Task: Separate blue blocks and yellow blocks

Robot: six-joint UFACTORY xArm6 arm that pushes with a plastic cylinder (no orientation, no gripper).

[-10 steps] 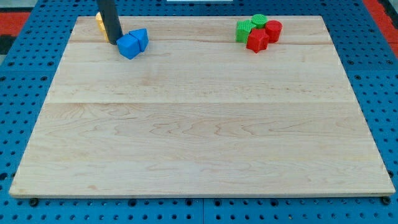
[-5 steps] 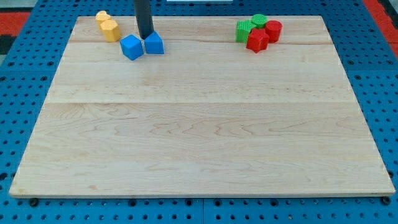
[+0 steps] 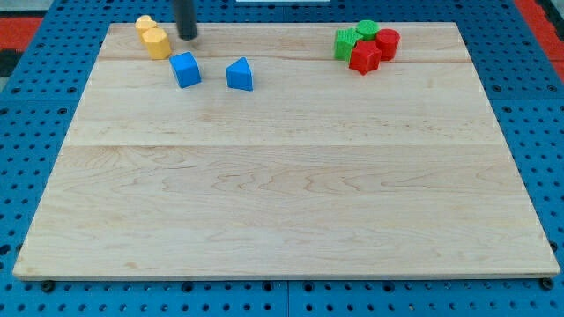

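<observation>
Two blue blocks (image 3: 185, 69) (image 3: 239, 75) apart | my tip (image 3: 189, 38) beside yellow blocks (image 3: 153, 37)

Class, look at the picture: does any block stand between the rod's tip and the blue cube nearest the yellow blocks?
Nothing visible does. My tip sits above the blue cube with bare board between; the yellow blocks lie to the view's left, the other blue block to the right.

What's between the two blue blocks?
Nothing: in the camera view, only bare wood lies between the blue cube and the blue wedge. My tip sits above, near the yellow blocks.
</observation>
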